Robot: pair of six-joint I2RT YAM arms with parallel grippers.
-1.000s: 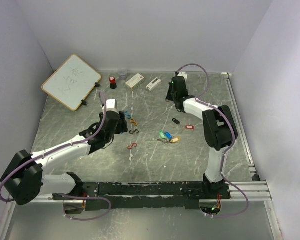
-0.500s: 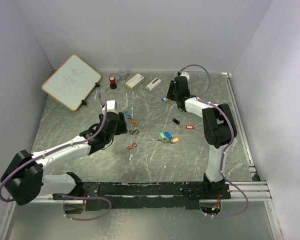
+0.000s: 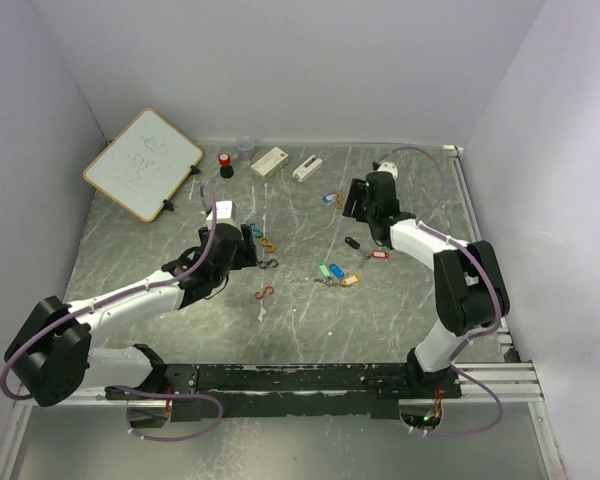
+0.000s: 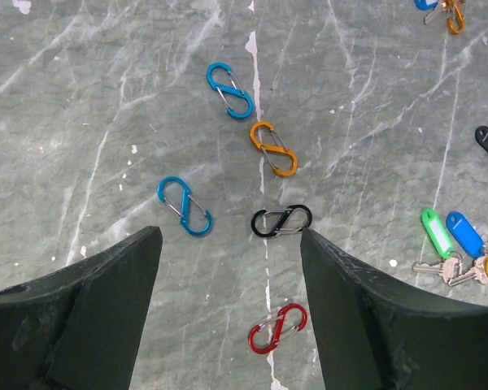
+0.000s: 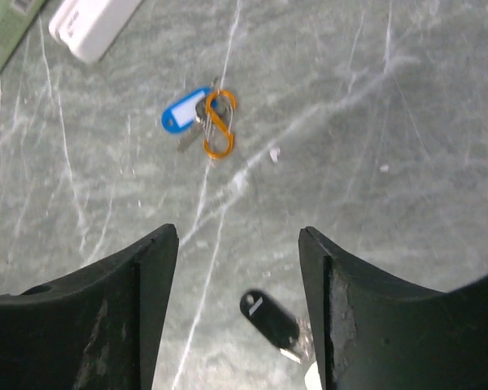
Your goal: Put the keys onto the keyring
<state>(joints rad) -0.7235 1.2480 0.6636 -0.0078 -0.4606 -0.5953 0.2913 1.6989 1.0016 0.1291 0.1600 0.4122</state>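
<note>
Right wrist: right gripper (image 5: 237,236) jaws spread, empty, over blue-tagged key (image 5: 183,114) touching orange clip (image 5: 219,123) on desk (image 5: 390,162). Left gripper (image 4: 232,236) jaws spread, empty, near black clip (image 4: 281,220); other clips (image 4: 459,244) just beside.

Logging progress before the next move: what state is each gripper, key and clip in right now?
left gripper: open, empty, hovering.
right gripper: open, empty.
lone blue-tagged key: on the table, touching the orange clip; whether threaded, cannot tell.
black-tagged key: loose on the table.
green, blue and yellow keys: bunched together, lying flat.
black clip: shut, lying flat.
</note>
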